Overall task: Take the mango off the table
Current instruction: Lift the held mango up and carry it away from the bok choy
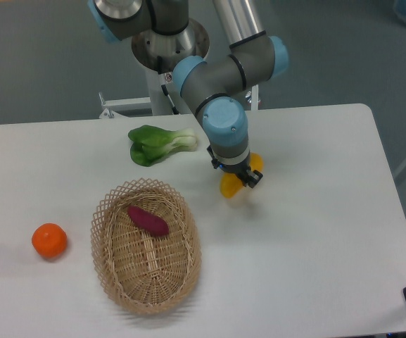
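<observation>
- Mango, the smooth yellow-orange oval fruit [229, 186], sits right of centre on the white flat worktop [315, 232], directly under the black two-finger end effector [245, 177]; only its lower left end and a sliver at the right show past the wrist.
- From the left: a round orange fruit [49, 240] lies near the left near edge, well apart from everything else and no hindrance.
- Next, an oval woven wicker basket [118, 282] holds a purple root [147, 220]; its far rim comes near the mango's left end, so any sideways drift should go right, not left.
- Behind the basket, a green leafy bok choy [157, 144] lies just left of the arm's blue-capped wrist, close but apart from the fruit.
- The fingers appear to straddle the fruit and look closed on it, though the wrist hides the contact itself. Whether the mango rests on the worktop or is already slightly raised cannot be told from this view.
- My judgement: the grasp step is at or near its end, and the lift is what remains.
- The next move calls for a straight vertical rise with a firm hold, since a smooth, curved skin may slip or turn between narrow fingers.
- Open room is plentiful: to the right and nearer, the white surface runs bare to its rounded right edge, and above the fruit only the arm itself stands.
</observation>
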Tool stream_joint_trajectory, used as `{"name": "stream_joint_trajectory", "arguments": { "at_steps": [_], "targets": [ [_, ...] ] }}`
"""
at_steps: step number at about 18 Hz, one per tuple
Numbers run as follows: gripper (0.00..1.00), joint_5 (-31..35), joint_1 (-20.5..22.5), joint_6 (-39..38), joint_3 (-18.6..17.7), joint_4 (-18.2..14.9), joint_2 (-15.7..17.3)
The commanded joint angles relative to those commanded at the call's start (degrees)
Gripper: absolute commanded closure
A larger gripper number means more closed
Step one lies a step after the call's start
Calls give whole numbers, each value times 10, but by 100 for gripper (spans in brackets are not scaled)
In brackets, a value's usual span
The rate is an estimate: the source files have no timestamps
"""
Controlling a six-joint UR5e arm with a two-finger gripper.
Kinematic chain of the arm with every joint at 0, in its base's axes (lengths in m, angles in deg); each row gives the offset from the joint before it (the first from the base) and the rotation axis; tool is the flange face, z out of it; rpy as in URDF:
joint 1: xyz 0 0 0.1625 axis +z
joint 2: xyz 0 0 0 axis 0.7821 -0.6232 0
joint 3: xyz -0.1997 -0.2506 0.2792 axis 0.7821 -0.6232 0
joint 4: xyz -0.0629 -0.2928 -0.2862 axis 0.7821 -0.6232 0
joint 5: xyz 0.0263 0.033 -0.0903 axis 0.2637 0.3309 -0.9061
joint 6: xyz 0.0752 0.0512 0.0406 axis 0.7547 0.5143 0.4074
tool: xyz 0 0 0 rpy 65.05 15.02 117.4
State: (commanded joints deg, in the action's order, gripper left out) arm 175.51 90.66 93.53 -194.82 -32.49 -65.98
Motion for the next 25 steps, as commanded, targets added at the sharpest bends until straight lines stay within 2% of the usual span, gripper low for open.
{"name": "stream_joint_trajectory", "arguments": {
  "at_steps": [7, 9, 14, 16, 21, 25],
  "targets": [
    [67, -52, 37, 2, 49, -2, -4],
    [67, -83, 52, 2, 68, -12, -4],
    [66, -103, 70, 29, 155, -64, -43],
    [66, -103, 70, 45, 182, -74, -60],
    [66, -105, 90, 104, 212, -75, -83],
    [66, -107, 101, 130, 221, -75, -84]
  ]
}}
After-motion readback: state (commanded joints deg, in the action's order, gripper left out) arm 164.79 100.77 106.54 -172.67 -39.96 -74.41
